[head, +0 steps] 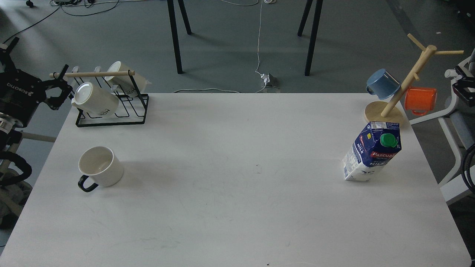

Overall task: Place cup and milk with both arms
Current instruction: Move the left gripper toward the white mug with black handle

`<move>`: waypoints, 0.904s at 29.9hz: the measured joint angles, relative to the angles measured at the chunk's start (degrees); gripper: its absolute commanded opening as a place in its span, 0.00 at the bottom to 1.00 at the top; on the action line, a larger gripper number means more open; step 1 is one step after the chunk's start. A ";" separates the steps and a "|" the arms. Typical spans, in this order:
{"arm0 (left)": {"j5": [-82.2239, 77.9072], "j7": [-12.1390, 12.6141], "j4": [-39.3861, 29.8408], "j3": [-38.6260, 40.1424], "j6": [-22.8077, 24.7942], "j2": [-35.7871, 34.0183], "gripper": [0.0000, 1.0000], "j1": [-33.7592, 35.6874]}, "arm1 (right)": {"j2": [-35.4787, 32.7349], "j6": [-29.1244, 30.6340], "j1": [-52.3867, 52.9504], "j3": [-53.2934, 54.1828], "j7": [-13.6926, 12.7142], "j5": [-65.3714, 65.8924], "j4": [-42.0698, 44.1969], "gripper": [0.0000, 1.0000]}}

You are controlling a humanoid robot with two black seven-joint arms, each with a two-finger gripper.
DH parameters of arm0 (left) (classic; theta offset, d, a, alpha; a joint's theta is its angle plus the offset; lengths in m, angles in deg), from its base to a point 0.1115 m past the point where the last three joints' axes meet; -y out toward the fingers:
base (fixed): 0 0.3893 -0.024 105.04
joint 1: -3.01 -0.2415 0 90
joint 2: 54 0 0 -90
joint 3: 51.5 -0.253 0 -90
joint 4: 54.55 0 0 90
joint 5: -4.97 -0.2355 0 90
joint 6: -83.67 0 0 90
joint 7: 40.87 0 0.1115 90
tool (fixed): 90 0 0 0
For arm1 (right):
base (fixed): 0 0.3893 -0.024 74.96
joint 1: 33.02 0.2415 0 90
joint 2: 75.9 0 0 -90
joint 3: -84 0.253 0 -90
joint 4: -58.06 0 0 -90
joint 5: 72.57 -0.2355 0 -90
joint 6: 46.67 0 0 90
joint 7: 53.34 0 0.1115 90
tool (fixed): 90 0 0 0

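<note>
The cup (101,170), cream-white with a black loop handle, stands upright on the left side of the white table (237,207), its handle pointing toward the near left. The milk (372,151), a blue and white carton with a green cap, stands on the right side. My left gripper (61,93) hangs off the table's far left corner, well behind the cup, with its fingers apart and nothing between them. At the right edge only a black part of my right arm (464,90) shows, beyond the table; its fingers cannot be made out.
A black wire rack (111,118) with a wooden rod holds two cream lettered mugs at the far left corner, just right of my left gripper. A wooden mug tree (384,113) carrying a blue mug (382,83) and an orange mug (420,99) stands behind the milk.
</note>
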State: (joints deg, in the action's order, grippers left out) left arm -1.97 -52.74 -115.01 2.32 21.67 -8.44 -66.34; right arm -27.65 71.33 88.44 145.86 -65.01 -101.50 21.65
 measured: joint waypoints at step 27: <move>0.71 -4.77 14.65 -2.68 0.00 -8.36 1.00 10.66 | 0.14 0.00 -0.98 0.94 0.43 -0.08 0.05 0.99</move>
State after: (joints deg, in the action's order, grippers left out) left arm -1.27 -57.51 -100.37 -0.36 21.67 -16.81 -55.68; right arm -27.51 71.33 87.46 146.81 -64.59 -101.58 21.70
